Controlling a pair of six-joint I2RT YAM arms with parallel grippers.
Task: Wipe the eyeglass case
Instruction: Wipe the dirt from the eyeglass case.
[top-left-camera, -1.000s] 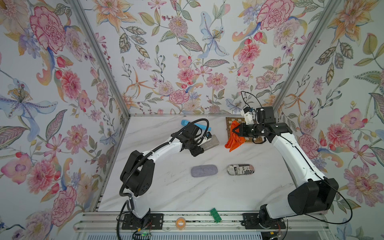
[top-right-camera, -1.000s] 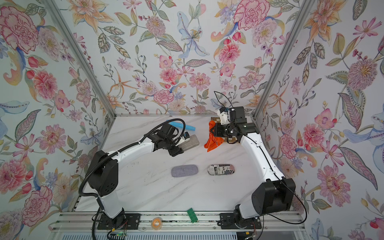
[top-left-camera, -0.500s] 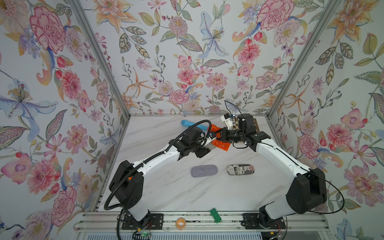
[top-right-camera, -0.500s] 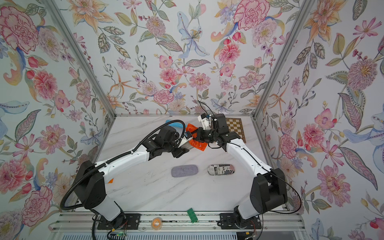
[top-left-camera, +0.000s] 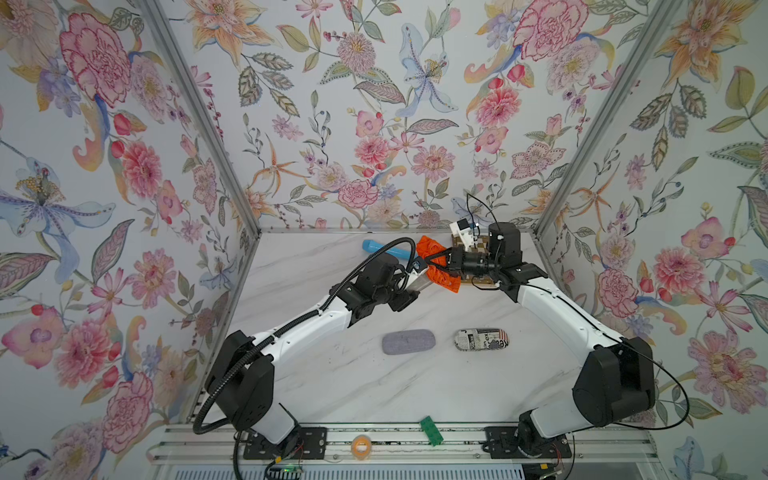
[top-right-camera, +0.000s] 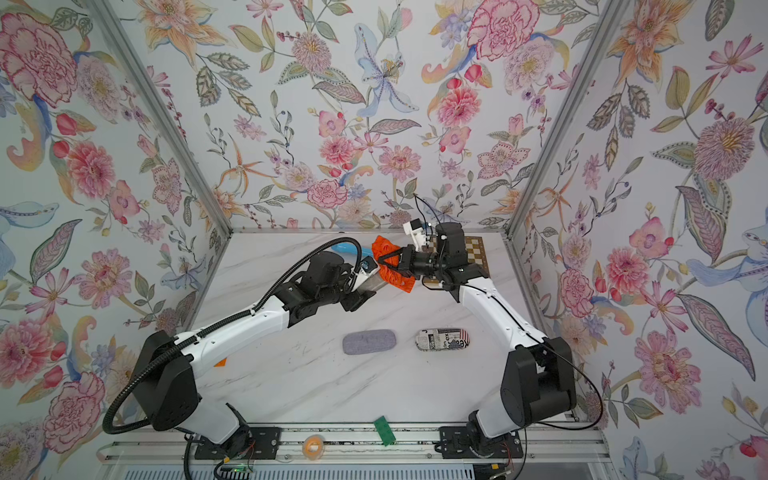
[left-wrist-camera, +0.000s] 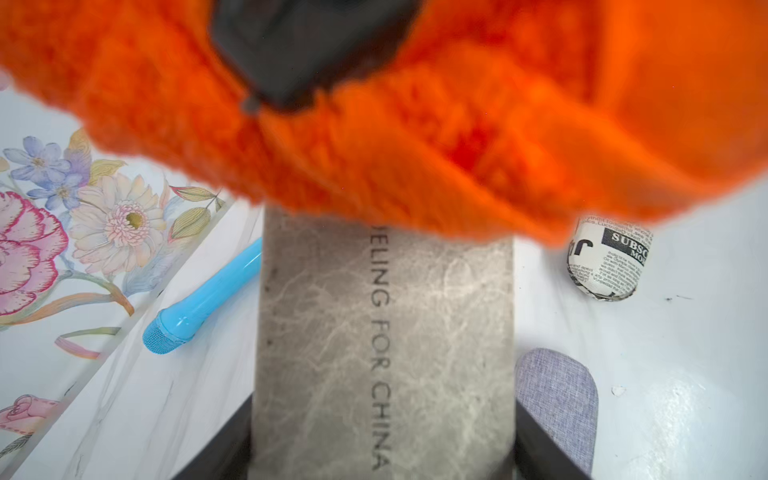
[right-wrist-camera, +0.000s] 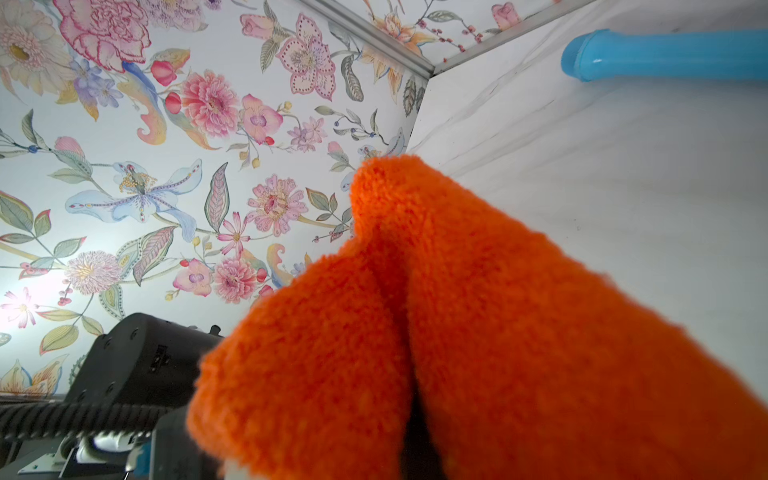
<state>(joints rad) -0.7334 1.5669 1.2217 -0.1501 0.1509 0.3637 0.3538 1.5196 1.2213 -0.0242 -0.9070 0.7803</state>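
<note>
I keep the left gripper (top-left-camera: 409, 292) clamped on the eyeglass case (left-wrist-camera: 386, 332), clear of the surface (top-left-camera: 332, 386) for access — right gripper (top-left-camera: 441, 264) pinches the orange cloth (top-left-camera: 445, 281) against its far end.

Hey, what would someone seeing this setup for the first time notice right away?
The fluffy orange cloth, clamped in the shut jaws of the right gripper, lies over the far end of the grey marbled rectangular eyeglass case that the left gripper holds above the back of the white marble table. Loud pink floral wallpaper covers the walls. A grey fabric oval pouch and a newspaper-print oval case lie side by side, apart, nearer the front.
</note>
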